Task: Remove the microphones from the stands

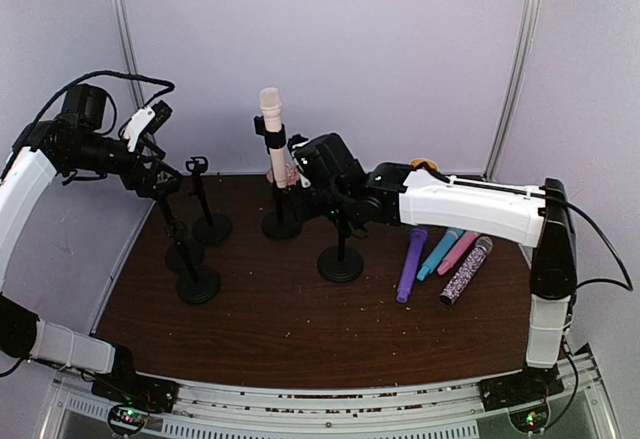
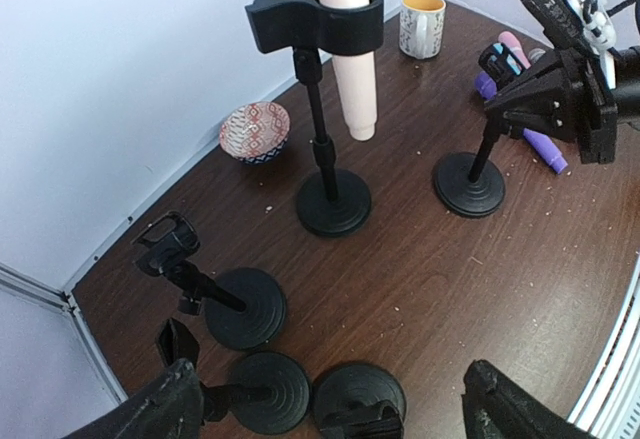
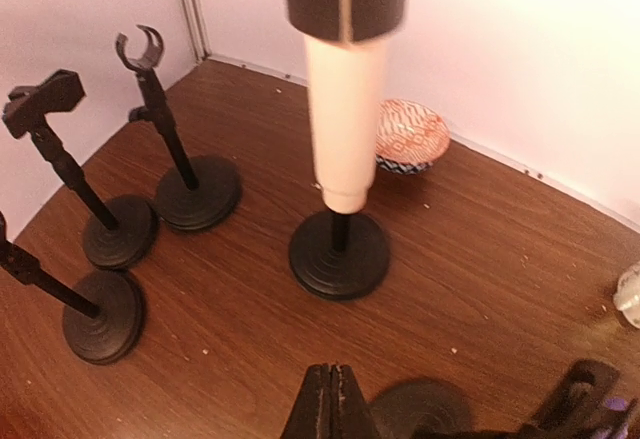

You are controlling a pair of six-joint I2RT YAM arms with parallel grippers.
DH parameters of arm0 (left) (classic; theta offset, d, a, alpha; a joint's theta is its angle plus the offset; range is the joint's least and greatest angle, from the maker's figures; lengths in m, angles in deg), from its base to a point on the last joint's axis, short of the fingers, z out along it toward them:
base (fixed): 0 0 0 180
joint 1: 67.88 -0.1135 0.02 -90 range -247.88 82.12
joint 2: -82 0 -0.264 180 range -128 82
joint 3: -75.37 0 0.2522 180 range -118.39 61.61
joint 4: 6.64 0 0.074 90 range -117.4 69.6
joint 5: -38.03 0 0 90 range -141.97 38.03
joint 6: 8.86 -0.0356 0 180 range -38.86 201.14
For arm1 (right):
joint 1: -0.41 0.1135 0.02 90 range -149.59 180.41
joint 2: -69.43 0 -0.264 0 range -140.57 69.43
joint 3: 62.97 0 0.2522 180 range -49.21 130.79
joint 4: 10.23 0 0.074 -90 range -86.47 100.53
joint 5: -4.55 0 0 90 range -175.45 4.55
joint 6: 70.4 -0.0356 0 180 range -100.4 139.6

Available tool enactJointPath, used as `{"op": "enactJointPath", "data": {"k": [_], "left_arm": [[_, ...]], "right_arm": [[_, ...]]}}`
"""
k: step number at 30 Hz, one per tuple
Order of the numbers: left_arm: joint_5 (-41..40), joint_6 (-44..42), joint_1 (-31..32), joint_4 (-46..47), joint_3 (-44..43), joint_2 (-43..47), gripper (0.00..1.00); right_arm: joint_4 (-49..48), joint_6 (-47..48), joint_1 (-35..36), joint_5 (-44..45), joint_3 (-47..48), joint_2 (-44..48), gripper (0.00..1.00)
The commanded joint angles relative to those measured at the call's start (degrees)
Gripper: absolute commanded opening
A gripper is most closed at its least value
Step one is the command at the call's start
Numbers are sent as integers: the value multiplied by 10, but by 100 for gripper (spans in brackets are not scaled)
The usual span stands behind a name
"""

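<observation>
Robot lab booth, plain white walls [image 1: 400, 59], metal frame posts [image 1: 515, 59], dark wooden tabletop [image 1: 300, 329]

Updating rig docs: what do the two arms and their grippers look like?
White-shelled left arm and right arm, black joints, loose black cables outside. The left gripper: black fingers, white side plate. The right gripper: black, tapered fingers. No markings readable.

We count five stands on the bench [image 1: 300, 339]: the far stand [image 1: 281, 223], the middle stand [image 1: 341, 263] and three left stands [image 1: 198, 285]. Microphones come to five: one upright microphone [image 1: 270, 107] and four loose microphones [image 1: 411, 264] lying right. One bowl [image 2: 254, 131], one mug [image 2: 422, 23].
</observation>
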Motion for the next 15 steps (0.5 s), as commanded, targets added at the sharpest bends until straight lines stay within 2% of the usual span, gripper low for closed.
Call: {"op": "enactJointPath", "data": {"k": [1,2,5,7,11,15], "left_arm": [[10,0,-5,4,0,9,93],[13,0,-6,3,3,12,93],[20,-6,-7,2,15,19,93],[23,-7,-6,3,19,17,93],[33,-5,-6,5,19,9,93],[41,-1,-6,9,17,6,93]], "right_arm": [[42,7,11,-4,85,-48,0],[51,5,11,-1,90,-47,6],[66,-7,12,6,73,-17,51],[78,-17,12,20,54,14,69],[97,-32,11,55,7,80,80],[145,-59,1,94,-26,118,85]]}}
